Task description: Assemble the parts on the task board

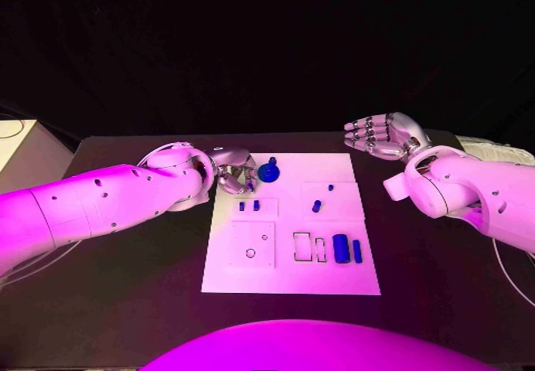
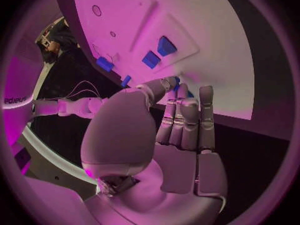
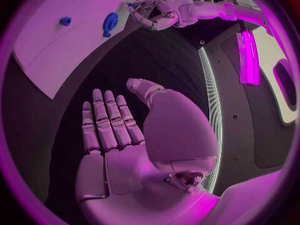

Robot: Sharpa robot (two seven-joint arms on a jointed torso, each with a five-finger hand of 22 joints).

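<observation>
Black table [image 1: 446, 278] | task board [image 1: 290, 270] | left hand [image 1: 232, 171] beside round blue part [image 1: 269, 171]

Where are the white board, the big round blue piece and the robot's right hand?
task board [image 1: 335, 282]: head view, bare near corner.
round blue part [image 1: 269, 171]: head view, its disc.
right hand [image 1: 379, 134]: head view, middle of the hand.

Task board [image 1: 292, 272] is lying mid-table [image 1: 134, 301]. Round part [image 1: 269, 171] is sitting at its far edge, left hand [image 1: 231, 171] just beside it. Two small pegs [image 1: 249, 205] are standing nearer; two upright blocks [image 1: 347, 249] toward the right. Right hand [image 1: 379, 135] is hovering off the far right corner.
</observation>
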